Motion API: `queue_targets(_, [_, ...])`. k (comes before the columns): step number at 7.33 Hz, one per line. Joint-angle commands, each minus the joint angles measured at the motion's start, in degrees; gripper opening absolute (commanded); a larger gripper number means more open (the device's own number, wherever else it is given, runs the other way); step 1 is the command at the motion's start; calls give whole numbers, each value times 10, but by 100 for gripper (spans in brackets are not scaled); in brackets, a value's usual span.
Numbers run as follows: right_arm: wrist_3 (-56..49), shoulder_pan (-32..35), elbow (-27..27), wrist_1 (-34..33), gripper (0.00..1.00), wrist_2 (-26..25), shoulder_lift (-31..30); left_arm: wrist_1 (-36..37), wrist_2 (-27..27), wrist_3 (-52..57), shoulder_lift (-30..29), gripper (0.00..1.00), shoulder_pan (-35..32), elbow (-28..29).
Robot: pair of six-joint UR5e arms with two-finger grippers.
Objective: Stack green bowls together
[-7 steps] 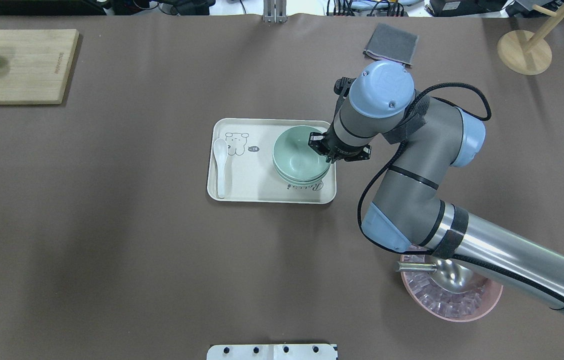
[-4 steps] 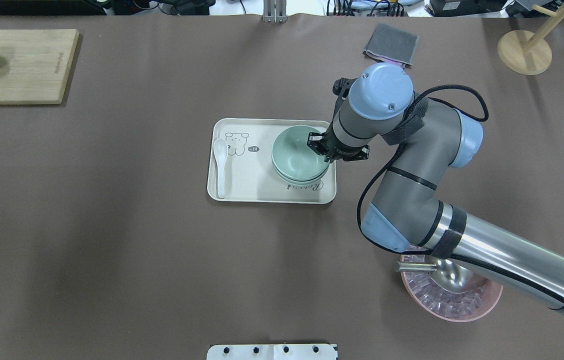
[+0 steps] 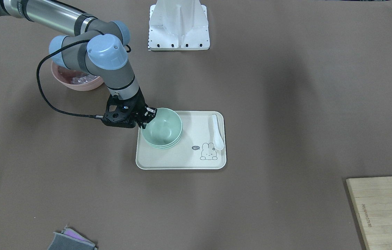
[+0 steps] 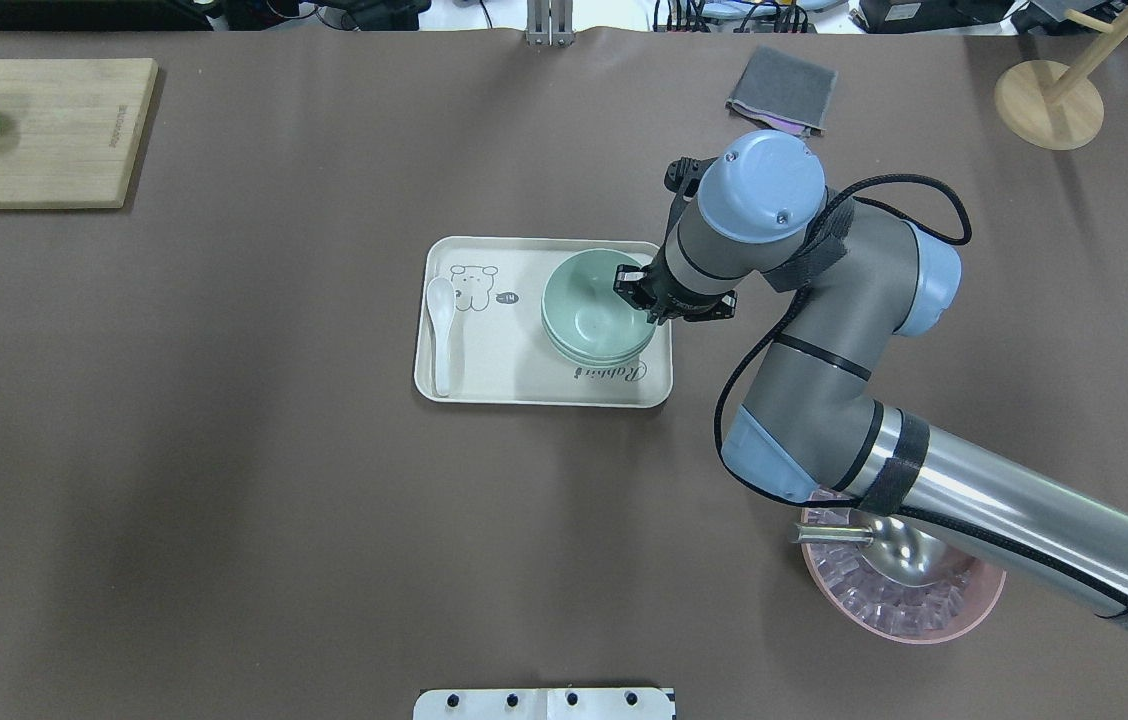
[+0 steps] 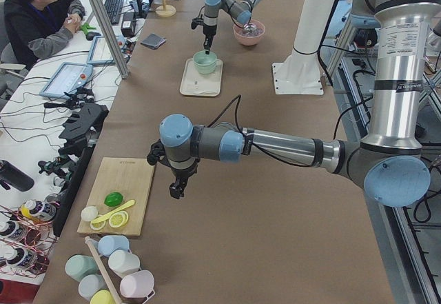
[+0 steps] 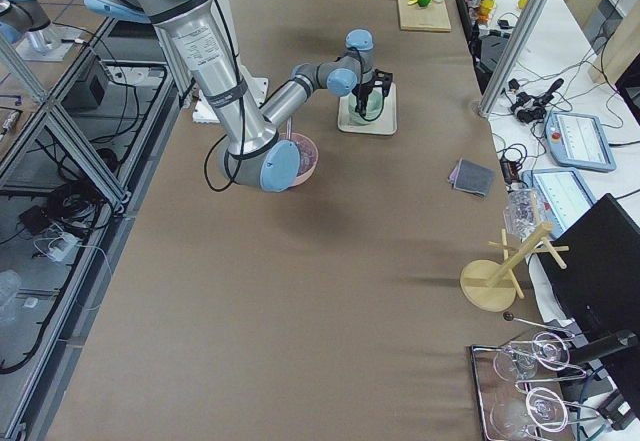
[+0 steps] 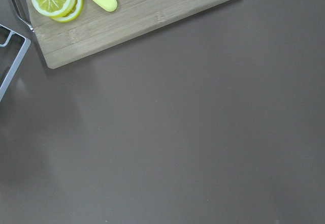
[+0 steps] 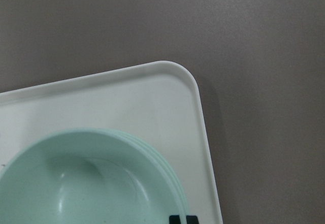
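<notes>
Three pale green bowls (image 4: pixel 589 318) sit nested in one stack on the right half of a cream tray (image 4: pixel 484 375); the stack also shows in the front view (image 3: pixel 163 131) and the right wrist view (image 8: pixel 91 183). My right gripper (image 4: pixel 636 296) is shut on the right rim of the top green bowl, one finger inside and one outside. Its fingertips (image 8: pixel 176 219) show at the bottom of the right wrist view. My left gripper (image 5: pixel 175 192) hangs over bare table near the cutting board; I cannot tell whether it is open or shut.
A white spoon (image 4: pixel 441 335) lies at the tray's left side. A pink bowl with a metal scoop (image 4: pixel 909 600) sits under my right forearm. A cutting board with lime and lemon (image 4: pixel 54 130) is far left, a grey cloth (image 4: pixel 782 88) and a wooden stand (image 4: pixel 1049 100) far right.
My right gripper and the top green bowl have barely moved.
</notes>
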Motion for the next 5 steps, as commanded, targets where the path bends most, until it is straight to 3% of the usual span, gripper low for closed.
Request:
queue_targets(1, [-1,0,0,1,0,0,0,0,1,0,0,99,0,0])
queue_targets(3, [-1,0,0,3,0,0,0,0,0,0,0,99,0,0])
queue_targets(4, [-8,-1,0,3,98,-8,-2,0,1,0,-1,99,0,1])
queue_targets(5, [-8,-5,5,1,100,-50,1,0,0,0,0,99,0,0])
